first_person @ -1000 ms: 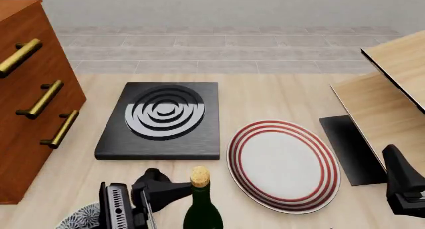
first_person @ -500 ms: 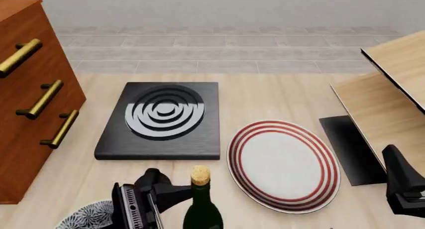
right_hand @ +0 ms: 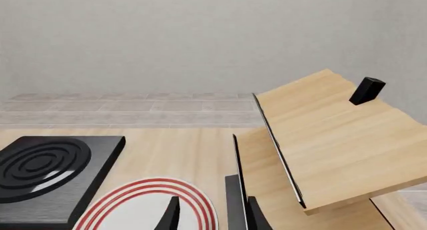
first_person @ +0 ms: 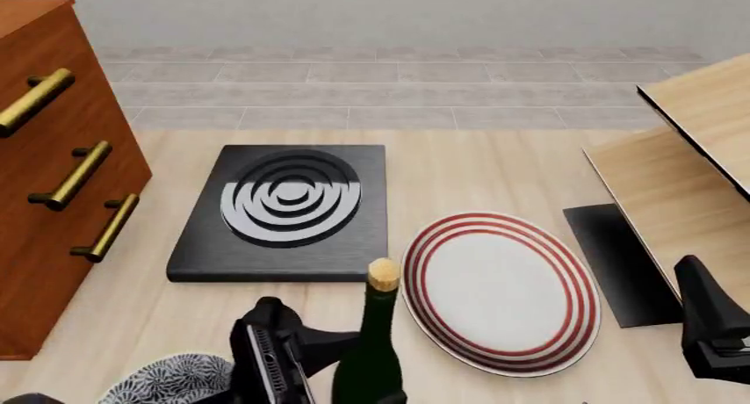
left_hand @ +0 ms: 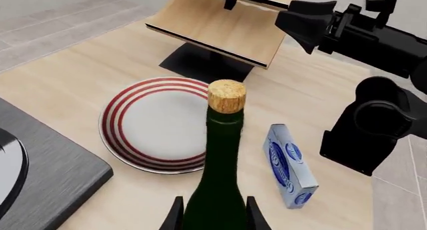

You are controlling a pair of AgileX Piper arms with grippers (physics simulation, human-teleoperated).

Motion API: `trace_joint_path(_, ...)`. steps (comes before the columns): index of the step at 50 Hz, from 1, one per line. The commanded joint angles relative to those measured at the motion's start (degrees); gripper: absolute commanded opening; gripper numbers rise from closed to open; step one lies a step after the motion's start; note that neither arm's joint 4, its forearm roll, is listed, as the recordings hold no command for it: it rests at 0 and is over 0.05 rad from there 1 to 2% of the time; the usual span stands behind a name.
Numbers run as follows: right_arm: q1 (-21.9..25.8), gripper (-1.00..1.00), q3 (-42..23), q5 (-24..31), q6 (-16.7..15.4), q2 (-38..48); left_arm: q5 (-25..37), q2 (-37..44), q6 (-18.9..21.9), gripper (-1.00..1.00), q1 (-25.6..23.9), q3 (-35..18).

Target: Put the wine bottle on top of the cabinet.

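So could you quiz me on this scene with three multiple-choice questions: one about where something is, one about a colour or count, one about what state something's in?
1. Where is the striped plate relative to the wine bottle in the front view?
A. To its right
B. To its left
C. On the cabinet

2. How many brass handles show on the cabinet?
A. One
B. Three
C. Five

3. What is the left gripper doing?
A. Hanging open over the plate
B. Holding the blue box
C. Jaws on either side of the bottle's body

Answers: 1 A, the plate lies right of the bottle. 2 B, three bars show on its front. 3 C, the left wrist view shows a jaw on each side of the glass.
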Motion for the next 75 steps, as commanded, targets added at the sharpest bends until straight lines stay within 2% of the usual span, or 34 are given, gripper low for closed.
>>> trace_joint_path(1,0.0,1.0,0.0,0.0,0.0,0.0,0.0,2.4,0.2,-1.0,0.1,-0.4)
trace_joint_path(22,0.0,1.0,0.0,0.0,0.0,0.0,0.4,-2.1,1.9,-1.0,-0.7,1.3)
trace_joint_path(41,0.0,1.0,0.0,0.0,0.0,0.0,6.6,-11.6,2.9,-1.0,0.5,2.2)
trace_joint_path(51,0.0,1.0,0.0,0.0,0.0,0.0,11.6,-16.5,3.7,-1.0,0.6,1.4)
trace_joint_path(60,0.0,1.0,0.0,0.0,0.0,0.0,18.5,-23.9,4.2,-1.0,1.5,0.5)
trace_joint_path(70,0.0,1.0,0.0,0.0,0.0,0.0,31.7,-36.3,5.3,-1.0,2.7,-3.3)
trace_joint_path(75,0.0,1.0,0.0,0.0,0.0,0.0,35.4,-38.6,5.6,-1.0,2.3,-5.4)
